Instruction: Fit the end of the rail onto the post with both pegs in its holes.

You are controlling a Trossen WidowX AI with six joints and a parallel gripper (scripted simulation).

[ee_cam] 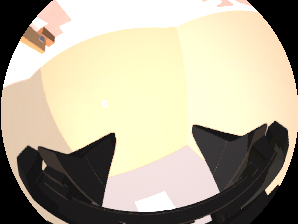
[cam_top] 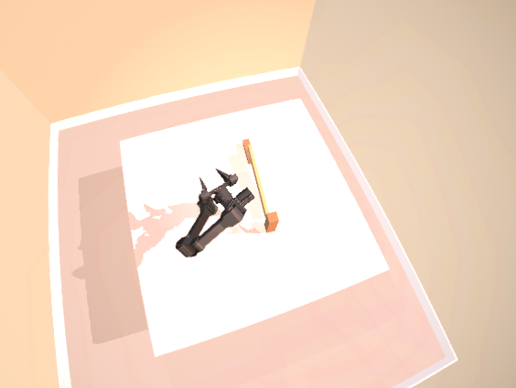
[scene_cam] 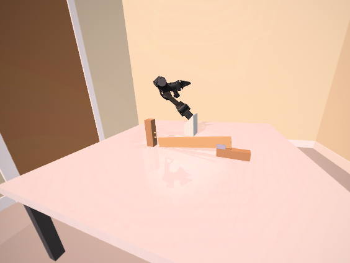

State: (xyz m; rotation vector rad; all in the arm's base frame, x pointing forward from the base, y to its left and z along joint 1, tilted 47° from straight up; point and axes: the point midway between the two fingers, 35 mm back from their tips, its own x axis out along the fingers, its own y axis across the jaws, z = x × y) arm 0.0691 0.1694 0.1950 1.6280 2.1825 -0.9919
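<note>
The long wooden rail (scene_cam: 194, 142) lies across the table. Its far end sits in the grey bracket (scene_cam: 221, 146) on the low footboard block (scene_cam: 233, 154). Its near end is down on the table just in front of the short upright post (scene_cam: 150, 132), a little apart from it. Two small pegs (scene_cam: 154, 133) stick out of the post towards the rail. From above, the rail (cam_top: 259, 183) runs from the footboard (cam_top: 246, 145) to the post (cam_top: 272, 221). My gripper (scene_cam: 183, 83) (cam_top: 212, 179) is open and empty, high in the air, away from the rail. In the wrist view the fingers point at the wall.
The arm's base (cam_top: 188, 247) stands left of the rail. A thin pale upright plate (scene_cam: 192, 125) stands behind the rail. The table edge (scene_cam: 77, 214) runs along the front. A low white rim (cam_top: 366, 183) borders the floor area seen from above.
</note>
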